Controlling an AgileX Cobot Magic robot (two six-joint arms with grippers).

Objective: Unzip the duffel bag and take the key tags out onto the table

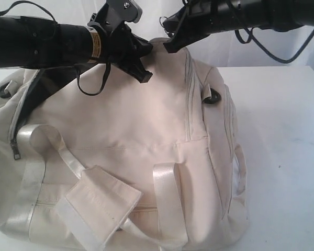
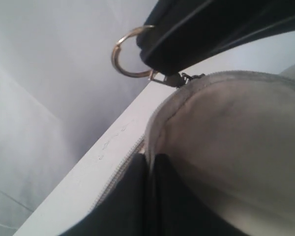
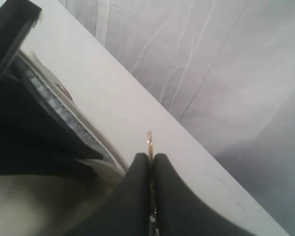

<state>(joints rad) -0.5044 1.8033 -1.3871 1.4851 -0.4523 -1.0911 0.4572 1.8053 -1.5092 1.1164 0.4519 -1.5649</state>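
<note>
Jaws of our right gripper (image 3: 151, 158) are pressing flat together on the gold ring pull (image 2: 113, 56), which is showing edge-on between them in the right wrist view. Jaws of our left gripper (image 2: 148, 158) are also sitting together. They are looking pinched on the fabric of the bag (image 1: 146, 130) just beside the zipper (image 2: 119, 169), though whatever fold is sitting inside that pinch is hiding from us.

From the exterior camera, both grippers are meeting at 12 o'clock on the bag, along its far top edge. The left is reaching in from 10 o'clock and the right from 1 o'clock. We are judging that the left pinch is anchoring the soft cloth, so that it is not bunching or trailing along when the right gripper is drawing the slider (image 2: 179, 78). Without that brace the whole bag would likely be sliding over the table (image 1: 282, 136). Gripping the ring rather than the small slider is giving us a firmer purchase.

Toward 10 o'clock a strip of dark lining (image 1: 29, 97) is showing, so the bag is standing partly open there. The tags are not showing in any view, and we are taking it that they are lying inside. We are reading the unzipping as under way and the retrieval as not yet begun. The bag is resting on the table, filling the middle of the exterior view.
</note>
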